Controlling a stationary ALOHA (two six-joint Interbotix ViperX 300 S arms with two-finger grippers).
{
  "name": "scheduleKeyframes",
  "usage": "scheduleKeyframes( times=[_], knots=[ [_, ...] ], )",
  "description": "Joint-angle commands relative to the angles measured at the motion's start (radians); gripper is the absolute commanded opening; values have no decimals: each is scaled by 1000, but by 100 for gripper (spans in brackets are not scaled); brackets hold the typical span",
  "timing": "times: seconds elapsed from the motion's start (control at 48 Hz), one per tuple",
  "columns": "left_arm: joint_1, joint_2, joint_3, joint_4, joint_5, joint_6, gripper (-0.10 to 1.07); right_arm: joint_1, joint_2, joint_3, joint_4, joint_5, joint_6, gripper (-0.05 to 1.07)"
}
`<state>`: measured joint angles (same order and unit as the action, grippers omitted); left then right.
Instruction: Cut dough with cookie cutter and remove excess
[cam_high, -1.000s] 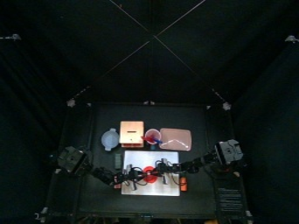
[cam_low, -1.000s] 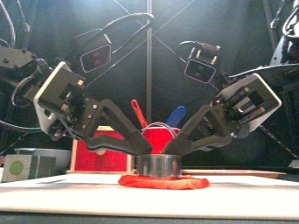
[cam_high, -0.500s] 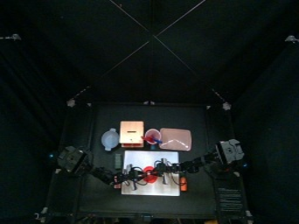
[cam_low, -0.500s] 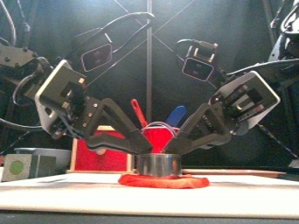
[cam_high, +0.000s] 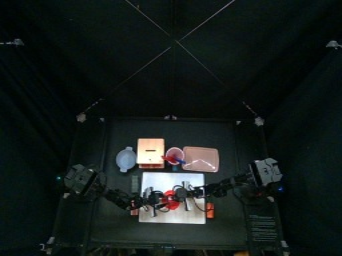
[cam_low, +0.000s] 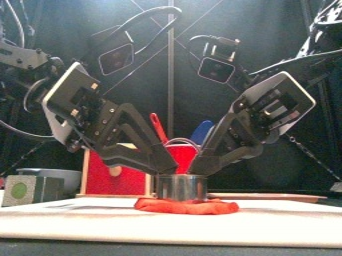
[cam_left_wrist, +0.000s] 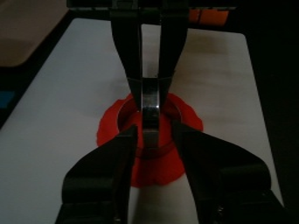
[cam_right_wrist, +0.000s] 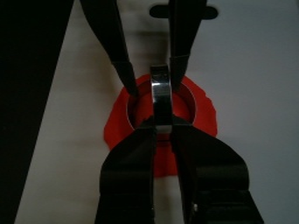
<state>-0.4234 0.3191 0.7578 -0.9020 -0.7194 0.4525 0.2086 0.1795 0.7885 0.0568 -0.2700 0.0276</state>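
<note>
fingers of the left arm (cam_left_wrist: 105, 171): apart, one on each side of the cutter (cam_low: 178, 186), with a clear gap between them in the left wrist view. cannot tell whether either tip touches the metal.

fingers of the right arm (cam_right_wrist: 135, 166): clamped on the cutter's arched handle, coming in from 3 o'clock against the left pair from 9 o'clock. both arms slanting down to meet over the ring in the front view.

cutter: short metal ring, upright, pressed onto the middle of the dough (cam_low: 187, 207).

dough: flat red disc on the white board (cam_low: 80, 215), roughly at the board's centre. board at the 6 o'clock side of the counter (cam_high: 120, 225).

excess (cam_left_wrist: 111, 131): red margin showing all round the ring, lying flat on the board and joined to the rest as far as can be seen. wider toward 6 o'clock in the left wrist view.

along the board's 12 o'clock edge, from 9 to 3 o'clock: pale bowl (cam_high: 127, 158), orange box (cam_high: 151, 152), red cup (cam_high: 175, 156), pinkish tub (cam_high: 202, 157). all well apart from the dough.

behind the cutter in the front view: a red handle (cam_low: 156, 130) and a blue one (cam_low: 201, 130), both tilted, bases hidden.
</note>
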Motion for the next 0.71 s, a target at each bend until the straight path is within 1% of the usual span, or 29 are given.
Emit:
scheduleKeyframes(
  times=[0.0, 0.104, 0.208, 0.438, 0.583, 0.688],
  knots=[
    [11, -6, 5, 5, -26, 23, 82, 11, -3, -9, -6, 35, 2, 48],
    [2, -11, -2, 6, -72, 58, 84, 9, -5, -18, -2, 49, 5, 52],
    [-14, -34, -8, 6, -114, 101, 84, 8, -14, -25, 0, 52, 5, 57],
    [-52, -78, 6, 12, -149, 166, 82, 8, -51, -32, -6, 55, 6, 68],
    [-80, -87, 9, 18, -155, 172, 82, 8, -77, -38, -8, 69, 6, 71],
    [-86, -81, 18, 15, -155, 170, 81, 8, -84, -43, -8, 78, 5, 71]
  ],
)
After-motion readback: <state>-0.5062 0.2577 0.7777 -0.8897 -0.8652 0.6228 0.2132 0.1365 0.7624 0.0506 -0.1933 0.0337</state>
